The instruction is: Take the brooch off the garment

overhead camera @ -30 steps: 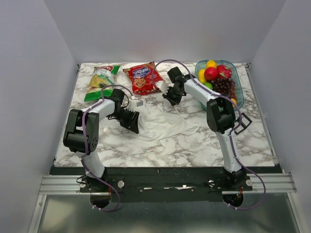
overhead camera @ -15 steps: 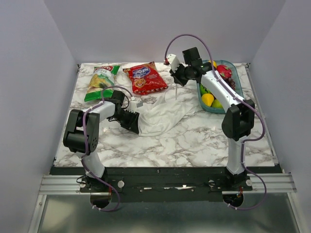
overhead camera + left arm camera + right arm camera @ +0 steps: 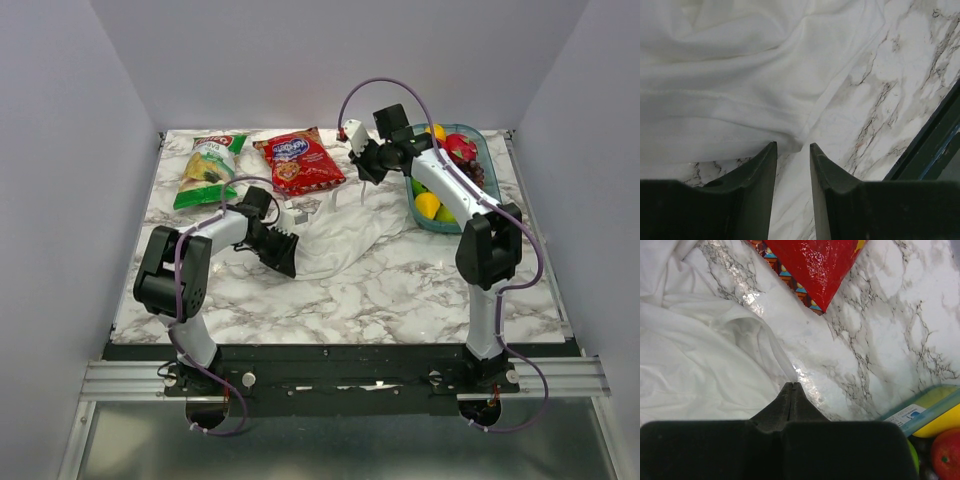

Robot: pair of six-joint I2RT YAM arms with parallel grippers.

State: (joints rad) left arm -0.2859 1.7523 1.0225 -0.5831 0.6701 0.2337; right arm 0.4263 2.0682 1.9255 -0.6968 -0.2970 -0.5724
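On the desk [image 3: 380, 290], seen from above, a white garment [image 3: 340, 235] lies crumpled in the middle. The left gripper [image 3: 283, 252] sits low at the garment's near left edge. The right gripper [image 3: 362, 175] is up in the air by the garment's far edge. A red snack bag [image 3: 297, 162] and a green snack bag [image 3: 208, 170] lie at the back. A tub [image 3: 484, 140] of fruit stands on the right. The brooch is too small to make out here.

In the left wrist view, the two fingers [image 3: 757, 170] have a narrow gap between them. Only bare desk shows in the gap. The garment's hem lies right at the tips. No brooch shows on this part of the cloth.

In the right wrist view, the gripper is pressed tight shut. A ridge of white cloth runs right up to its tips. I cannot tell if the cloth is pinched. The red bag's corner is ahead, and the tub's corner is on the right. I cannot tell where the brooch is.
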